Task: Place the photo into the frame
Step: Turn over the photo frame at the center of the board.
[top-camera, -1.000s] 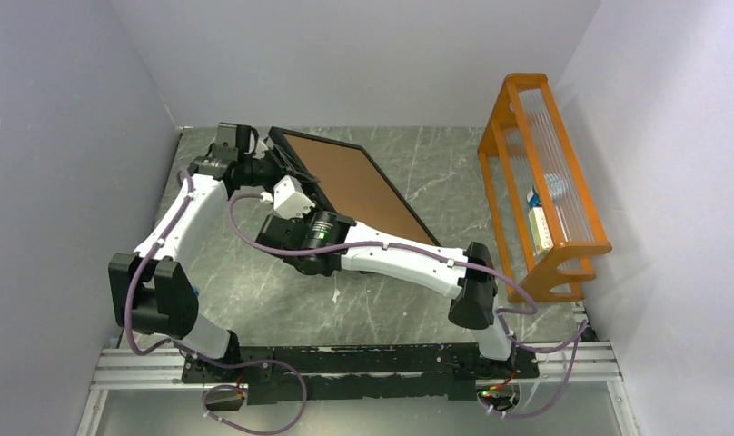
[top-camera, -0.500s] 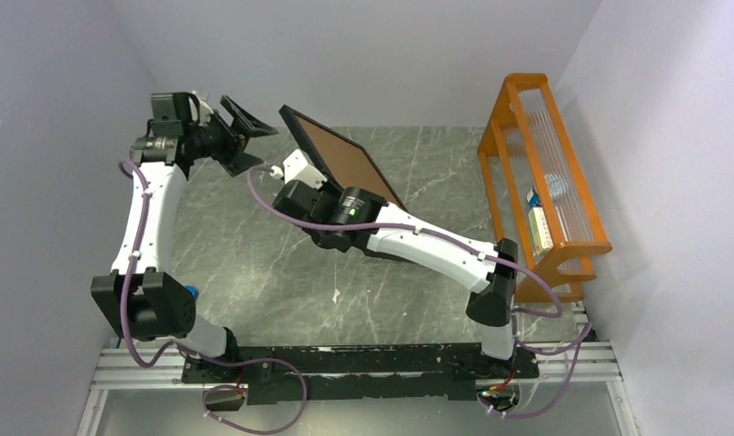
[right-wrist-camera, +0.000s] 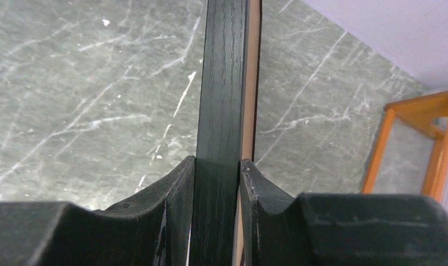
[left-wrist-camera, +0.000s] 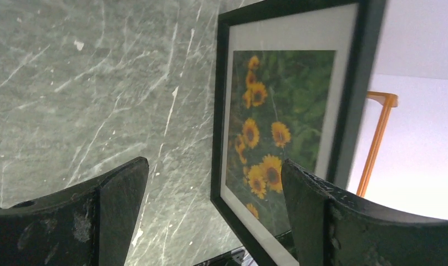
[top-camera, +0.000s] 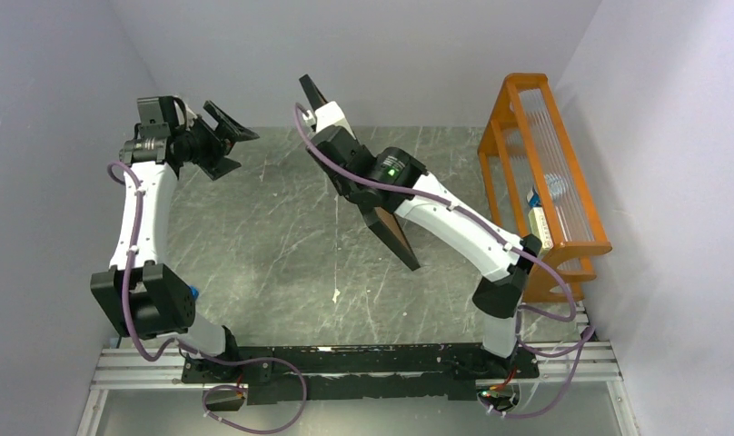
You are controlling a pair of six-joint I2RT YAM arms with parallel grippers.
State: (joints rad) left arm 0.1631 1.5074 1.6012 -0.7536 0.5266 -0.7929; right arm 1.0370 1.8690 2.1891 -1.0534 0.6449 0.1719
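Your right gripper [right-wrist-camera: 217,172] is closed firmly on the edge of the frame [right-wrist-camera: 222,83] and holds it tilted in the air above the table [top-camera: 272,245]. The photo [left-wrist-camera: 271,127] sits inside the frame, with a white mat [left-wrist-camera: 288,36] around it. Your left gripper [top-camera: 227,143] is wide open and holds nothing.

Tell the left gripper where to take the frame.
Probably take the frame by its free black side rail, one finger in front, one behind, coming edge-on from the left. It stands nearly upright and thin, the right gripper pinching another edge; the left gripper is open.
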